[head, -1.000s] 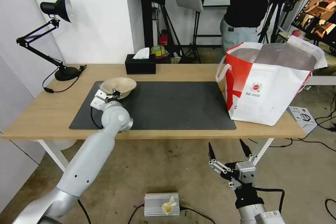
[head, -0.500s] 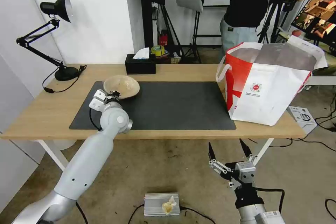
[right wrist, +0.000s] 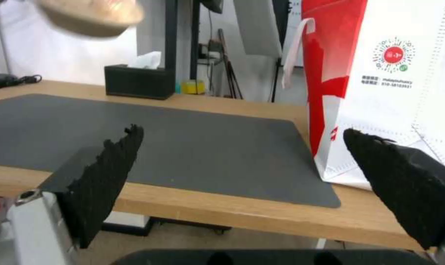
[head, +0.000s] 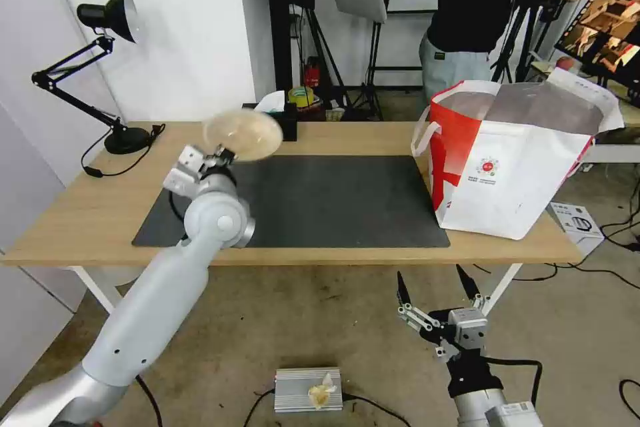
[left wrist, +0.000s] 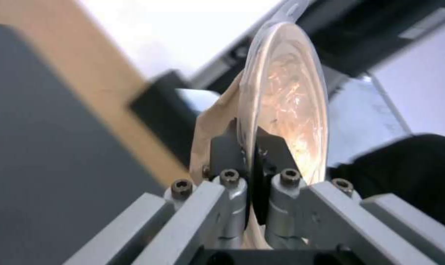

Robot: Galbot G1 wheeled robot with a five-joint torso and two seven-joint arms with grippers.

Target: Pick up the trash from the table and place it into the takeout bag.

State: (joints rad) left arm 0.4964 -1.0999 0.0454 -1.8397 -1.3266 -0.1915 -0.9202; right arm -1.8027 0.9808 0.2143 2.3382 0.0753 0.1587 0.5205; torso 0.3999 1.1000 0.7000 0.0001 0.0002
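The left gripper (head: pixel 223 155) pinches the rim of the beige paper bowl (head: pixel 243 134), held above the worktop (head: pixel 87 213). Keep it level toward the takeout bag (head: pixel 513 167). The right gripper (head: pixel 435 292) hangs with fingers spread.

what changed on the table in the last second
The left gripper, shut on the beige paper bowl, has lifted it off the dark mat and kept it roughly level. The takeout bag, tissue box and open right gripper below the table edge stayed put.
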